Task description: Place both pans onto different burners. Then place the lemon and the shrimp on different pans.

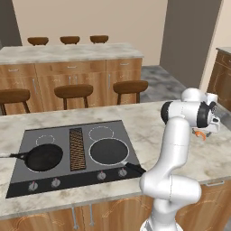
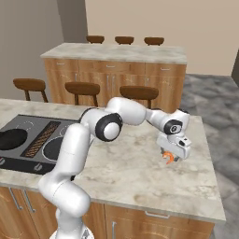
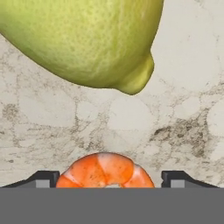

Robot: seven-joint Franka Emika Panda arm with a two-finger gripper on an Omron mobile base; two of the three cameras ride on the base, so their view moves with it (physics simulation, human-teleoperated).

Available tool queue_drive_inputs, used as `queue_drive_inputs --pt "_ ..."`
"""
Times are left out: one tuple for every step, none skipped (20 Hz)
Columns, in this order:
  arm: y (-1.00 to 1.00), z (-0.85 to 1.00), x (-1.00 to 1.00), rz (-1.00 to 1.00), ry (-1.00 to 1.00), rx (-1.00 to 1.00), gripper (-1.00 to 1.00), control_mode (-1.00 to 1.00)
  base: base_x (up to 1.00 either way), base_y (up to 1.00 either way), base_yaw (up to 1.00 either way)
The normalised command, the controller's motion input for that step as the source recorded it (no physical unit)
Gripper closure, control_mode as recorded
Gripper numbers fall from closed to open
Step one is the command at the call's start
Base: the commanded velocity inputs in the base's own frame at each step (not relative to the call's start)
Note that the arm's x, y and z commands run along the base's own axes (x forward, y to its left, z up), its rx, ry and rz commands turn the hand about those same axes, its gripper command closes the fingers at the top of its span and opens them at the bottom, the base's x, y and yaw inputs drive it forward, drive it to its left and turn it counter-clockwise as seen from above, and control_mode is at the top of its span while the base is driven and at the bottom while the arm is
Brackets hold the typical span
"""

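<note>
Two black pans sit on the cooktop: one on the front left burner, the other on the large front right burner, its handle toward the knobs. Two smaller back burners are bare. On the marble counter to the right of the cooktop lies the orange shrimp, and the yellow-green lemon rests just beyond it. My gripper is down over the shrimp, open, with one fingertip on each side of it and small gaps between.
The counter's right edge is close to the hand. Brown stools stand behind the counter, with a second island further back. A row of knobs lines the cooktop's front.
</note>
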Motion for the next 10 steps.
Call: queue_drive_inputs --pt "0.0 -0.46 0.0 0.0 0.0 0.0 1.0 -1.0 0.0 0.0 0.0" --pt "0.0 -0.53 0.0 0.0 0.0 0.0 1.0 -1.0 0.0 0.0 0.0" --pt "0.0 -0.57 0.0 0.0 0.0 0.0 1.0 -1.0 0.0 0.0 0.0" --pt "0.0 -0.63 0.0 0.0 0.0 0.0 1.0 -1.0 0.0 0.0 0.0" --pt "0.0 -0.71 0.0 0.0 0.0 0.0 1.0 -1.0 0.0 0.0 0.0" --pt "0.0 -0.82 0.0 0.0 0.0 0.0 1.0 -1.0 0.0 0.0 0.0" --pt "0.01 -0.99 0.0 0.0 0.0 0.0 1.0 -1.0 0.0 0.0 0.0" --pt "0.0 -1.0 0.0 0.0 0.0 0.0 1.0 -1.0 0.0 0.0 0.0" --pt "0.0 -0.76 0.0 0.0 0.0 0.0 1.0 -1.0 0.0 0.0 0.0" --pt "0.0 -0.46 0.0 0.0 0.0 0.0 1.0 -1.0 0.0 0.0 0.0"
